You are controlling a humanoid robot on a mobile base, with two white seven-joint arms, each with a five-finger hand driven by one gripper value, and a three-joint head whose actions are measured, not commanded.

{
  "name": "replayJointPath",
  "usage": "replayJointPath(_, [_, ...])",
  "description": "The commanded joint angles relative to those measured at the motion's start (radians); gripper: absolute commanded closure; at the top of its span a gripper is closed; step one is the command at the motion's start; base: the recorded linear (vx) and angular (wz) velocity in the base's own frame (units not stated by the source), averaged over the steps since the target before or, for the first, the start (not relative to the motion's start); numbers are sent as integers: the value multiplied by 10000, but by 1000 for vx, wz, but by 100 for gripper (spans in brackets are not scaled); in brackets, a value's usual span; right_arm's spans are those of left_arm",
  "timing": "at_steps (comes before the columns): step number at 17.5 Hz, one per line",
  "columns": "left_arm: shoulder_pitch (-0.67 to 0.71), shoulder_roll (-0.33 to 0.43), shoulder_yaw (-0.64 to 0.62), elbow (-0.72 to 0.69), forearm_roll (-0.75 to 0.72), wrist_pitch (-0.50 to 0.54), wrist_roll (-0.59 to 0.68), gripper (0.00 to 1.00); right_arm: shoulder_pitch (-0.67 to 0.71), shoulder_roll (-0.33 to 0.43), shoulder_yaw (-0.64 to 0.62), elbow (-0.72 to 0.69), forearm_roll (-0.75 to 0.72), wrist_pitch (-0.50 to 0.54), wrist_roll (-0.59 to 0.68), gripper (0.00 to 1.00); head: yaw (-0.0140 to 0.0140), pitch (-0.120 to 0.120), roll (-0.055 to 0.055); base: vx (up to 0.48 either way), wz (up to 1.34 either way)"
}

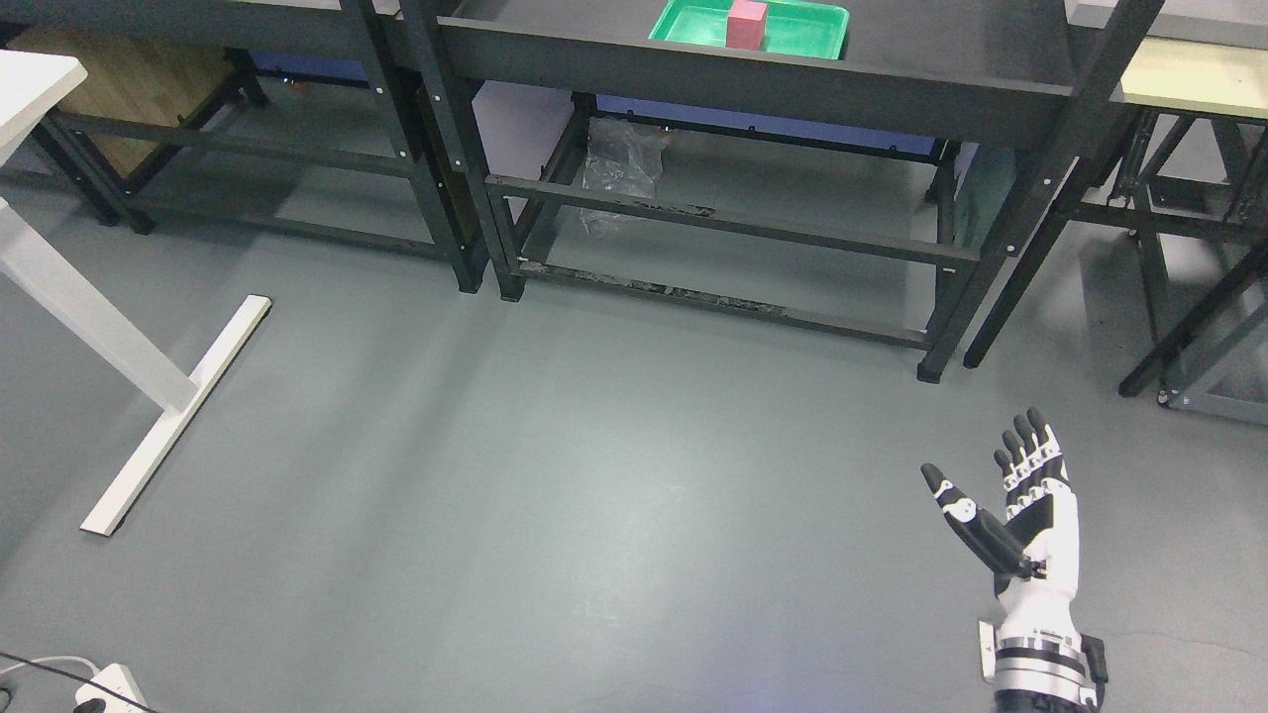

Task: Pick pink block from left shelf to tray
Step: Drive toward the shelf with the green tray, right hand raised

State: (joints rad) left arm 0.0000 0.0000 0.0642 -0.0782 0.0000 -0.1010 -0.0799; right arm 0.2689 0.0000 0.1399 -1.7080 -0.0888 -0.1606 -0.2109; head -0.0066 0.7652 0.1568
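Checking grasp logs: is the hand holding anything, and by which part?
Nothing. The right hand is open over the floor; the pink block sits in the tray.

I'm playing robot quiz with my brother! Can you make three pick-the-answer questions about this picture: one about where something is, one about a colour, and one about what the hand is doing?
1. Where is the pink block?
A. On the floor
B. In the tray on the dark shelf
C. In the robot's hand

2. What colour is the tray?
A. Green
B. Blue
C. Yellow

3. What is the robot's right hand doing?
A. Squeezing the block
B. Making a fist
C. Open, holding nothing

Answers:
1. B: the block stands inside the tray at the top of the picture.
2. A: the tray's rim and floor are bright green.
3. C: the fingers are stretched out over the grey floor, far from the block.
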Motion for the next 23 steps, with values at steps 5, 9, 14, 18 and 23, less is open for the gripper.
replayJointPath(5, [46, 175, 2, 0, -15, -2, 2, 0, 11, -175, 12, -8, -2, -20, -23, 0, 0, 0, 0, 0, 0])
replayJointPath(9, [46, 175, 2, 0, -15, -2, 2, 0, 11, -175, -19, -8, -139, -311, -69, 0, 0, 0, 0, 0, 0])
replayJointPath(14, [46, 175, 2, 0, -15, -2, 2, 0, -127, -175, -141, 7, 1429, -465, -99, 0, 0, 0, 0, 0, 0])
replayJointPath(18, [46, 175, 2, 0, -15, -2, 2, 0, -311, -412, -725, -69, 7408, -7, -222, 1, 0, 0, 0, 6, -1])
replayJointPath(23, [46, 175, -13, 0, -15, 13, 2, 0, -281, -1226, -755, -162, 9279, 394, -222, 0, 0, 0, 0, 76, -4])
